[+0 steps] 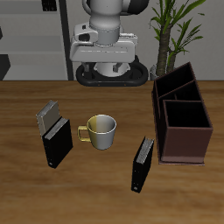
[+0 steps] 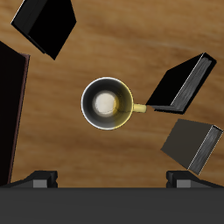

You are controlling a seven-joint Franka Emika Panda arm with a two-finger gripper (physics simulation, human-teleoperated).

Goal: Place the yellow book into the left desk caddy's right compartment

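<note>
The yellow book [image 1: 48, 115], small with a pale grey cover, leans near the back of a black book [image 1: 58, 142]. It also shows in the wrist view [image 2: 192, 144]. The left desk caddy [image 1: 182, 118], a dark brown divided box, stands across the table from it; one of its walls shows in the wrist view [image 2: 9, 105]. My gripper [image 1: 105, 54] hangs high near the robot's base, open and empty, far from the book. In the wrist view the gripper [image 2: 115, 179] has its fingertips [image 2: 44, 178] wide apart, above the mug.
A mug [image 1: 101, 131] with a yellow handle stands in the middle of the table, seen also in the wrist view [image 2: 107, 103]. A second black book [image 1: 143, 164] stands near the front edge beside the caddy. A potted plant [image 1: 171, 26] is behind the caddy.
</note>
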